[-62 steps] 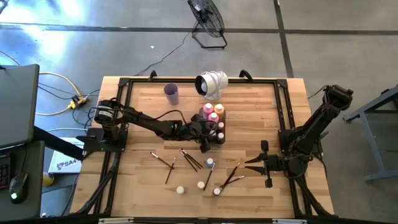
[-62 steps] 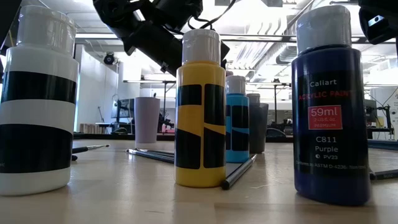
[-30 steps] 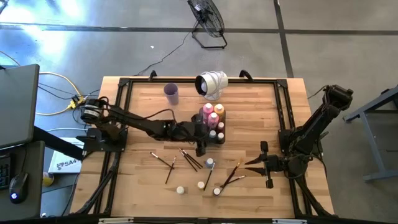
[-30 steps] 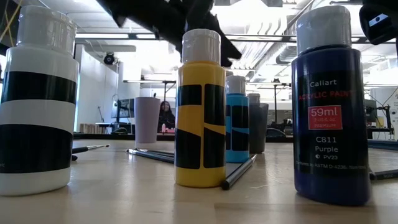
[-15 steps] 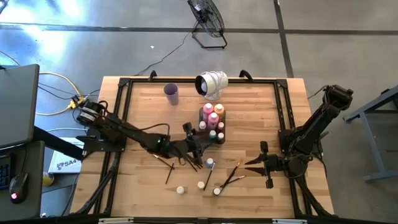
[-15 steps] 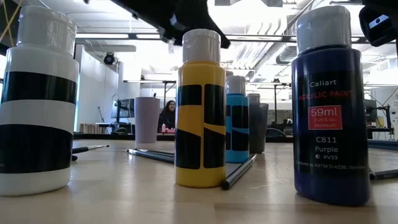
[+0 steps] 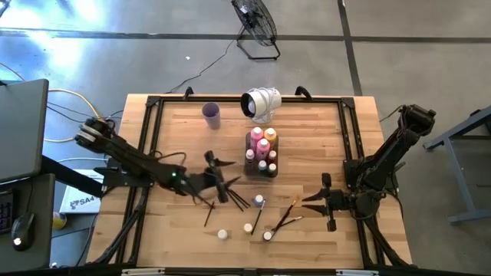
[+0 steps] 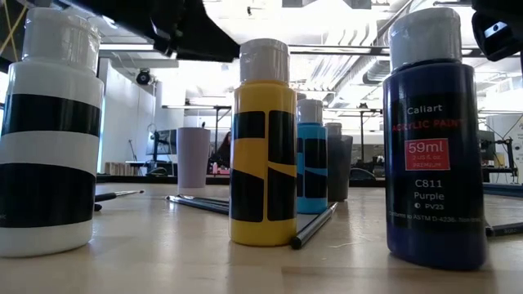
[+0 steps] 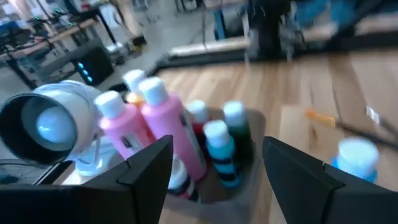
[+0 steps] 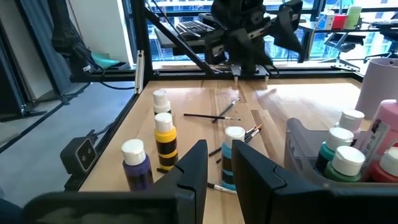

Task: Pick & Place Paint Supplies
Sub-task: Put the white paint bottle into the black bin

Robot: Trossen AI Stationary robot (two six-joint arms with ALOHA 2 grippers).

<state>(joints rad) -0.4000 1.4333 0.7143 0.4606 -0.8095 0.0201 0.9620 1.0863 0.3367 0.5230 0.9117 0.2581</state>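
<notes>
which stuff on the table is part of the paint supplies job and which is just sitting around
Part of the job:
- loose paint bottles
- paintbrushes
- pink bottles and small bottles in the tray
- left gripper, open above the brushes
- right gripper, waiting at the table's right

Lying about:
- purple cup
- white lamp
- floor fan

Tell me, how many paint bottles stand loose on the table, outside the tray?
4. The white-and-black bottle, the yellow bottle and the purple bottle stand in a row at the front; the blue bottle stands behind them. None seems hidden.
</notes>
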